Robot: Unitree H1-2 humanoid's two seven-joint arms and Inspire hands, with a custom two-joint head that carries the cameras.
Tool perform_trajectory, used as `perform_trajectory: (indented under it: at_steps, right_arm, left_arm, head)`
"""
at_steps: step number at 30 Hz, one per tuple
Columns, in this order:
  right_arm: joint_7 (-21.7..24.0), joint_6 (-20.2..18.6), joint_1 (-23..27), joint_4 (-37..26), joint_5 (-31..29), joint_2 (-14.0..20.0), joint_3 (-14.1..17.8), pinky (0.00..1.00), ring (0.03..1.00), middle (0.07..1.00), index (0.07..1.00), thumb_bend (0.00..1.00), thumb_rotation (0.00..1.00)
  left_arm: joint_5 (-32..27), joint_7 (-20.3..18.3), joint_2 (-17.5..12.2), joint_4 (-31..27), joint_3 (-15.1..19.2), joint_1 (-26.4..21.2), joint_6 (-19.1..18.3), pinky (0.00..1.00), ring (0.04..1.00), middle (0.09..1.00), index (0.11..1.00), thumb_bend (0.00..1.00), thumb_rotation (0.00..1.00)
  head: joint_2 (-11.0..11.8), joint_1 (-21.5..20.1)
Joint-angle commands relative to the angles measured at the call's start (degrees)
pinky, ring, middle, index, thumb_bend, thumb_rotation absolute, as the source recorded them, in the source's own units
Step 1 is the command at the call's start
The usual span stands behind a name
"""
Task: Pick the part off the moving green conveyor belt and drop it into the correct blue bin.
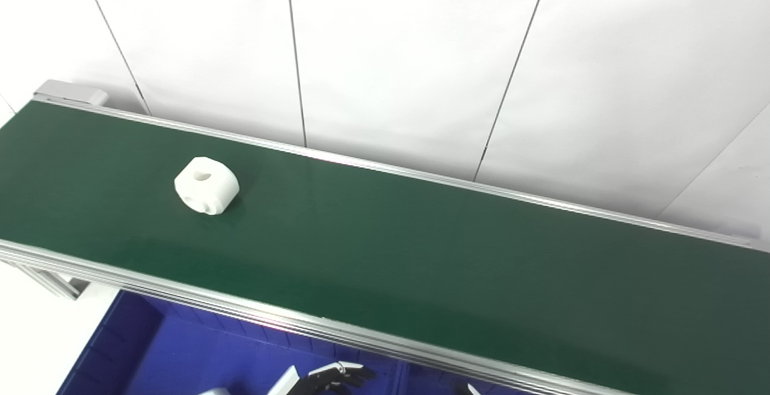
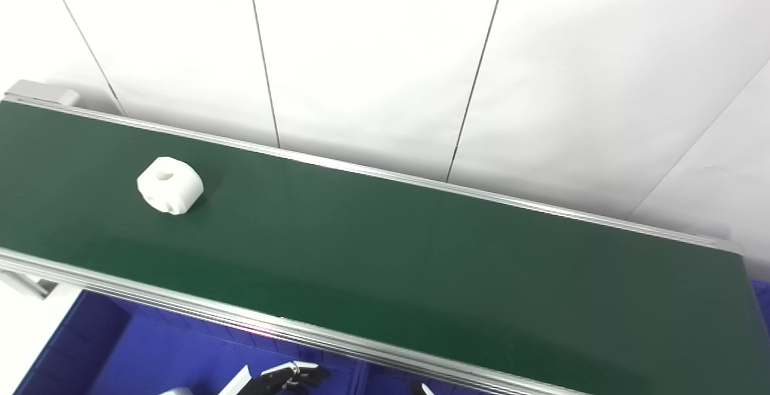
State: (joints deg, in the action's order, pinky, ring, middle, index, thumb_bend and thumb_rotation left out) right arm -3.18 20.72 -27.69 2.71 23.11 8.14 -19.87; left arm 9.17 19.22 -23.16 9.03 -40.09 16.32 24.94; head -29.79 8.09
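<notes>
- Sitting on the green belt [image 1: 421,244] at about 9 o'clock is the white part [image 1: 206,185], alone, with a hole on top.
- The blue bin [image 1: 180,353] lies below the belt at 7 o'clock.
- The left hand [image 1: 337,377] peeks in at 6 o'clock; I cannot tell how its fingers are set.
- The right hand [image 2: 423,389] barely shows; I cannot tell either.

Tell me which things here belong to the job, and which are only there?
For the job:
part, white, lying on the belt
belt, green
bin, blue, below the belt's near edge
left hand, low over the bin

Only there:
wall panels, white
belt's metal frame
</notes>
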Motion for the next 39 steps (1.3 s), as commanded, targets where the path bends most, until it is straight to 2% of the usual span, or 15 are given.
perform_trajectory:
  at_steps: [1,10,14,16,20,24,31,36,39]
  right_arm:
    - [-0.63,3.25,0.02,-0.48,-0.22,-0.23,0.06,0.76,0.862,0.897,0.910,0.78,0.21]
    - [-0.42,3.22,0.61,0.49,-0.50,-0.82,0.29,0.76,0.858,0.893,0.906,0.78,0.22]
    - [-0.40,3.22,0.68,0.04,0.13,-0.75,0.16,0.75,0.851,0.896,0.908,0.77,0.21]
    - [-0.39,3.29,0.83,0.06,0.16,-0.79,0.12,0.73,0.843,0.895,0.907,0.77,0.21]
    - [-0.81,4.57,1.54,1.15,0.18,-1.01,0.03,0.73,0.846,0.894,0.903,0.77,0.22]
    - [-0.65,4.41,1.59,1.01,-0.14,-1.29,-0.01,0.73,0.846,0.892,0.905,0.77,0.23]
    - [-0.68,5.00,2.10,1.45,-0.41,-1.20,0.33,0.72,0.844,0.896,0.905,0.77,0.23]
    - [0.10,4.76,2.12,0.60,-0.98,-0.85,0.43,0.71,0.841,0.895,0.909,0.77,0.23]
    - [0.58,4.79,2.35,0.39,-1.77,-0.67,0.42,0.72,0.840,0.888,0.906,0.77,0.20]
  left_arm:
    - [0.23,1.35,-0.70,-0.42,-0.62,-0.82,1.98,0.67,0.747,0.800,0.739,0.83,0.28]
    - [0.01,2.97,-1.25,-0.52,-1.49,-1.36,1.98,0.65,0.734,0.790,0.729,0.84,0.30]
    - [-0.63,3.36,-2.37,-4.72,-0.70,-0.06,1.98,0.64,0.723,0.775,0.717,0.85,0.30]
    - [-0.13,4.49,-3.75,-9.22,0.24,1.23,1.98,0.64,0.717,0.767,0.709,0.86,0.32]
    - [1.59,6.65,-5.69,-16.01,2.98,2.95,1.98,0.63,0.709,0.757,0.691,0.87,0.35]
    - [0.83,8.01,-7.11,-23.82,7.38,3.83,1.98,0.64,0.720,0.744,0.684,0.86,0.33]
    - [2.71,8.96,-9.83,-28.01,11.41,0.23,1.98,0.65,0.727,0.753,0.697,0.87,0.30]
    - [4.05,6.14,-8.90,-28.90,15.97,-1.61,1.98,0.65,0.733,0.774,0.702,0.88,0.29]
    - [6.59,3.37,-6.22,-29.08,20.93,-2.34,1.73,0.66,0.749,0.797,0.723,0.86,0.30]
  head:
    - [0.32,-0.01]
    - [1.81,0.59]
    - [1.11,0.19]
    - [1.01,0.00]
    - [0.70,-0.48]
    - [0.33,-0.88]
    - [0.29,0.86]
    - [-0.83,0.02]
    - [-2.52,-1.46]
